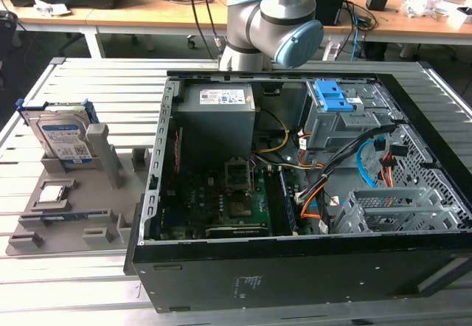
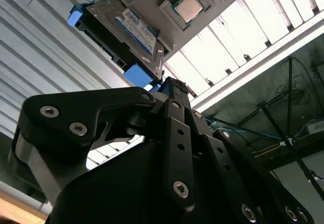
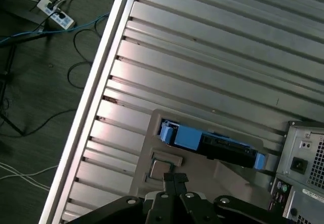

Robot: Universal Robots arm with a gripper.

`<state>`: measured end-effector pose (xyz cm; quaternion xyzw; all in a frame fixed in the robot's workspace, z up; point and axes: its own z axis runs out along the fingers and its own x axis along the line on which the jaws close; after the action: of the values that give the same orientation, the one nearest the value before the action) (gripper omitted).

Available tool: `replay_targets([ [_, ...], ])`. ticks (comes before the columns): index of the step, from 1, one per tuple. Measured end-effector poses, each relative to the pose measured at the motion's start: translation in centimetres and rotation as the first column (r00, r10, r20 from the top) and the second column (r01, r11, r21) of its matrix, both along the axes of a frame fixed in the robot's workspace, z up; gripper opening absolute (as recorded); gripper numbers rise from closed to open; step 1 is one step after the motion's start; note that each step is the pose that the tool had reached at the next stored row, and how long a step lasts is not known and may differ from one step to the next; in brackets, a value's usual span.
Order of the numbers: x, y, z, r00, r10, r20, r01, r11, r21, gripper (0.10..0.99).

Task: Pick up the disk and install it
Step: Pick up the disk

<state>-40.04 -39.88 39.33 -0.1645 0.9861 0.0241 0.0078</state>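
The arm (image 1: 270, 16) stands behind the open computer case (image 1: 295, 274) on the slatted tabletop (image 1: 96, 82), with its grey-and-blue joint bent near the exterior view's upper edge. In the first wrist view the gripper (image 3: 175, 177) points down at the grey holder (image 3: 223, 176), its fingers (image 3: 168, 179) pressed together, well apart from the disk (image 3: 225, 147). The disk stands upright on edge in that holder, on the exterior view's left of the case, near a small square chip (image 3: 161, 169).
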Motion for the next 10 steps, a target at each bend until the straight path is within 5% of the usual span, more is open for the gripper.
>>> replay_targets([
  [5, 0.00, 0.00, 0.00, 0.9973, 0.074, 0.0000, -0.074, 0.9973, 0.000, 0.106],
  [10, 0.00, 0.00, 0.00, 0.9839, 0.179, 0.0000, -0.179, 0.9839, 0.000, 0.106],
])
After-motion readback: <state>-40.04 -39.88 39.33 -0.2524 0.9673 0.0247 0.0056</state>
